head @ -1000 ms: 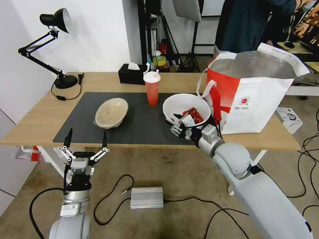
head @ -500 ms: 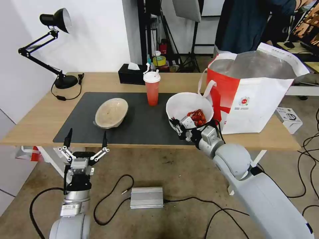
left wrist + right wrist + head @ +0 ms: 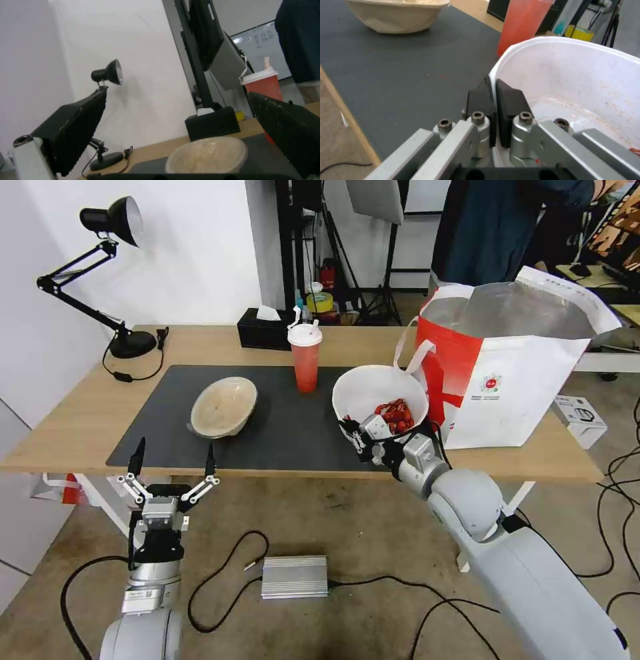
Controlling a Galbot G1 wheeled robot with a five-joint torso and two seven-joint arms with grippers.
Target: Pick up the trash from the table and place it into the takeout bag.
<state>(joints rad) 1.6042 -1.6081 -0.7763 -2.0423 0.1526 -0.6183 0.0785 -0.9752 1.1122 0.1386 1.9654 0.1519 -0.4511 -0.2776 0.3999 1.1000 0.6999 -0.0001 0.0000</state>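
Note:
The round white bowl with red crawfish scraps is tilted on the dark mat, its near rim pinched by my right gripper, which is shut on the bowl's rim. It rests just left of the takeout bag, a boxy white-and-red tote with foil lining, standing open on the table's right end. The red drink cup stands upright mid-mat. The beige plastic bowl lies left of it. My left gripper is open, in front of the table's front edge, facing the beige bowl.
A black desk lamp and a black tissue box stand at the back of the light-wood table. A small white box lies right of the bag. Cables and a grey power unit lie on the floor.
My right gripper closed on the white bowl's rim a second ago, and has since held it nearly still. The left arm has not moved.

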